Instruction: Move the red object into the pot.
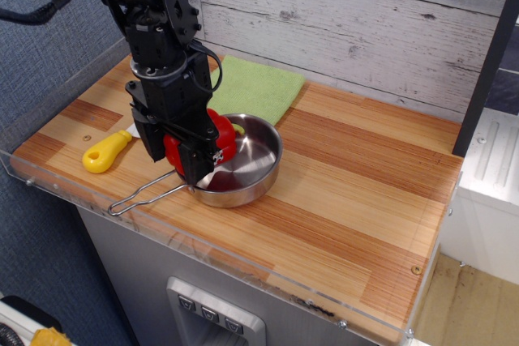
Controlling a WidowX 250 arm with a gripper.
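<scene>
Hand: the hand (195, 155) is clamped on the pepper (212, 137), its black fingers on either side of the red body, low over the pot's 9 o'clock rim.
Pepper: held off the surface, partly over the bowl and partly over the rim; whether its underside touches steel cannot be told, as the hand hides it.
Pot: the pot (263, 169) sits near the front of the surface (357, 184), wire handle (142, 197) running out toward 8 o'clock, bowl clear of other things as far as can be seen.
Step in hand: lowering and letting go, by my reading.
Doing it well: nudge toward 3 o'clock so the pepper hangs over the middle of the bowl, not the lip; lower until it is nearly on the bottom; then spread the fingers and lift straight up.
Risk: released here, the glossy, lobed pepper could tip off the rim, or a finger could press the rim and skid the light pot.
Nearby: knife (109, 151) at 9 o'clock of the pot and green cloth (263, 87) at 12 o'clock, both out of the path.
</scene>
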